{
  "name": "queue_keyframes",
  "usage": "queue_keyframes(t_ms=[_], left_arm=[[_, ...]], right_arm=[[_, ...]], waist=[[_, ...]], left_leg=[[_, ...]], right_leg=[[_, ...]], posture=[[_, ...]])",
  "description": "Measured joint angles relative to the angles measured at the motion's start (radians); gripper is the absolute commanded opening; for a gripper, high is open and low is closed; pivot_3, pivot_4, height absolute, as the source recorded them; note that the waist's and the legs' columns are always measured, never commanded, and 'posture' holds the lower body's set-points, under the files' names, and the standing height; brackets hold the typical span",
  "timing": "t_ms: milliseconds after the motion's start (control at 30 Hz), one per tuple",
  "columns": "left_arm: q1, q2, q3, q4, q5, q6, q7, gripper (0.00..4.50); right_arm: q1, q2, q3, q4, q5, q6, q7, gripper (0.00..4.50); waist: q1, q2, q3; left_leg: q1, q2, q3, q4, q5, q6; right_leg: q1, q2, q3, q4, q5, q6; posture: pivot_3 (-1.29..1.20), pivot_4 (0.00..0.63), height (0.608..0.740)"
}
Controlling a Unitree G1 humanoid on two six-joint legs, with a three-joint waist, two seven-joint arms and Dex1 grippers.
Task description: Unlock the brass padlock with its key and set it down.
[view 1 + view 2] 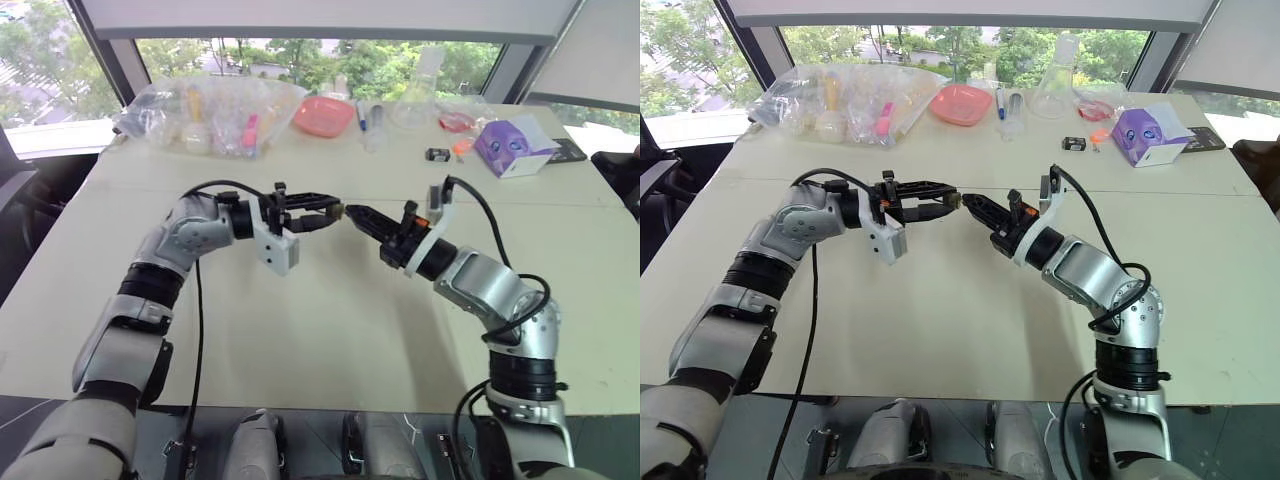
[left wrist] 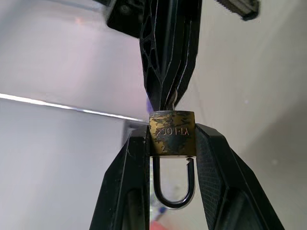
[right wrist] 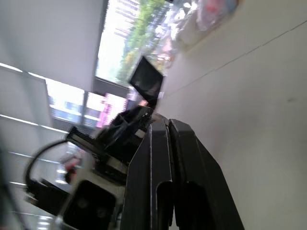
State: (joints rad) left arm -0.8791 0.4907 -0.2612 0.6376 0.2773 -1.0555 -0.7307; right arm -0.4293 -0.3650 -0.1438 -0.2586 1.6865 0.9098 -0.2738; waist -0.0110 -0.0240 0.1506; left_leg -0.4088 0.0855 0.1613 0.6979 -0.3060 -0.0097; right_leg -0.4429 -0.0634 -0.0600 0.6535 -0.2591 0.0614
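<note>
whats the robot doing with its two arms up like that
It's working a brass padlock over the white table. The left hand is shut on the padlock's body, held in the air. The right hand is shut and meets it tip to tip, with the key pinched in it and reaching the padlock's body. The shackle shows a gap at one end, so it looks unlocked. The padlock is not set down yet.

Bright daylight from windows (image 1: 300, 55); right wrist view motion-blurred.
</note>
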Motion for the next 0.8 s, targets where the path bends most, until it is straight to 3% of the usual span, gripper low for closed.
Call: queue_keyframes(t_ms=[233, 400, 633, 800], left_arm=[[-0.001, -0.001, -0.047, -0.033, -0.150, 0.109, -0.138, 0.72], [-0.001, 0.016, -0.032, -0.049, -0.207, 0.182, -0.164, 0.72], [-0.001, 0.017, -0.032, -0.065, -0.221, 0.202, -0.182, 0.72], [0.000, 0.016, -0.032, -0.071, -0.221, 0.203, -0.185, 0.72]], right_arm=[[0.029, -0.103, 0.054, -0.073, -0.278, -0.024, 0.294, 0.03], [0.049, -0.114, 0.074, -0.083, -0.352, -0.022, 0.383, 0.03], [0.048, -0.090, 0.081, -0.083, -0.410, -0.023, 0.413, 3.25], [0.038, -0.082, 0.080, -0.083, -0.428, -0.021, 0.425, 3.25]], waist=[[-0.001, 0.000, 0.000], [0.000, 0.000, 0.000], [0.002, 0.000, 0.000], [0.001, 0.000, 0.000]], left_leg=[[0.000, 0.000, 0.000, 0.000, 0.000, 0.000], [0.000, 0.000, 0.000, 0.000, 0.000, 0.000], [0.000, 0.000, 0.001, 0.000, 0.000, 0.000], [0.000, 0.000, 0.001, 0.000, 0.000, 0.000]], right_leg=[[0.000, 0.001, 0.000, 0.000, 0.000, 0.000], [0.000, 0.001, 0.000, 0.000, 0.000, 0.000], [0.000, 0.001, 0.000, 0.000, 0.000, 0.000], [0.000, 0.001, 0.000, 0.000, 0.000, 0.000]], posture=[[0.00, 0.150, 0.740], [0.00, 0.150, 0.740], [0.00, 0.150, 0.740], [0.00, 0.150, 0.740]])
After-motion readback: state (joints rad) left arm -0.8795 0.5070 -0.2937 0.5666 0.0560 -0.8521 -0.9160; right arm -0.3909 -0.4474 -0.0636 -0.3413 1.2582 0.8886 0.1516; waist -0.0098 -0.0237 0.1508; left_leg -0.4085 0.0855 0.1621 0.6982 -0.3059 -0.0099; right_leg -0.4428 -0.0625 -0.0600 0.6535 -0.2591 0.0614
